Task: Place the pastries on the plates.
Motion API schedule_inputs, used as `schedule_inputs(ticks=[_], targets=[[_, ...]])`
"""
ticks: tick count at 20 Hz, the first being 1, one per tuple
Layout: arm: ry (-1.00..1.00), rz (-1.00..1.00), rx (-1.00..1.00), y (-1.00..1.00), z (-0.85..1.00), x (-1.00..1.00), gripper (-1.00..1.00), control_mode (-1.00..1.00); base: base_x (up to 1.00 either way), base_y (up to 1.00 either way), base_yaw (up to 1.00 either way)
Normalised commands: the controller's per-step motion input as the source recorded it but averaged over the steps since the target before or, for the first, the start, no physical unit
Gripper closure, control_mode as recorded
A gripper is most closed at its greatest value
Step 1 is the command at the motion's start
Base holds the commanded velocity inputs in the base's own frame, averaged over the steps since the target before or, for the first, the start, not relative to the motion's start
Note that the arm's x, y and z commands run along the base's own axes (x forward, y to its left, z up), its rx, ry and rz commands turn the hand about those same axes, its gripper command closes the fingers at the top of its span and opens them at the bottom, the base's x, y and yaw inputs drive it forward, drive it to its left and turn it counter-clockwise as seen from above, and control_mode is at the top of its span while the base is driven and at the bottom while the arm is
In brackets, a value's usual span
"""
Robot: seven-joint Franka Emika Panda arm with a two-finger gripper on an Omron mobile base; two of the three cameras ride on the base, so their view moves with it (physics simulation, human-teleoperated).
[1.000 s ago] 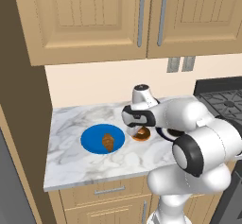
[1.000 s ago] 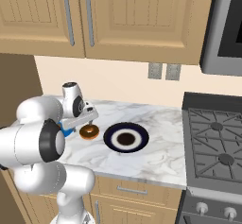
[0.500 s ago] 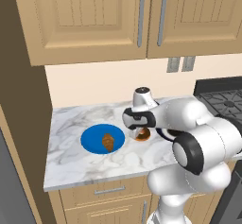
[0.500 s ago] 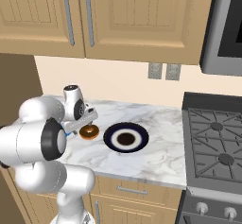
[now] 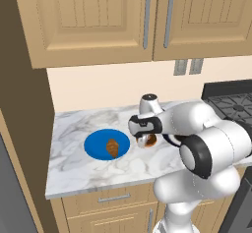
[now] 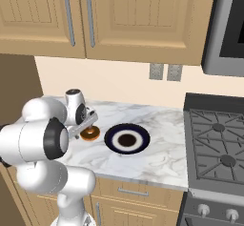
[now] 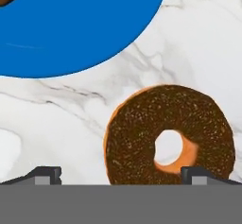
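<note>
A croissant point(image 5: 112, 148) lies on the blue plate point(image 5: 96, 144), doughnut point(image 5: 148, 140) beside.

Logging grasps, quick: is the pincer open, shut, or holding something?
Pincer: open, holding nothing, poised over the doughnut on the marble counter.

- The doughnut point(image 7: 169, 135), a ring with a dark speckled glaze, is lying flat on the counter point(image 7: 203, 38) between the two plates.
- The croissant point(image 5: 112, 147) is resting on the blue plate point(image 5: 96, 143).
- The navy plate point(image 6: 127, 138), white-ringed with a brown centre, is sitting bare.

even, shadowless, sharp rendered light
</note>
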Motion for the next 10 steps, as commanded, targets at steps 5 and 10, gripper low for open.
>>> schedule_inputs(ticks=[5, 10], targets=[[0.01, 0.14, 0.00, 0.00, -0.09, 0.00, -1.00, -1.00, 0.00, 0.00, 0.00], [0.01, 0.11, 0.00, 0.00, -0.12, 0.00, -1.00, -1.00, 0.00, 0.00, 0.00]])
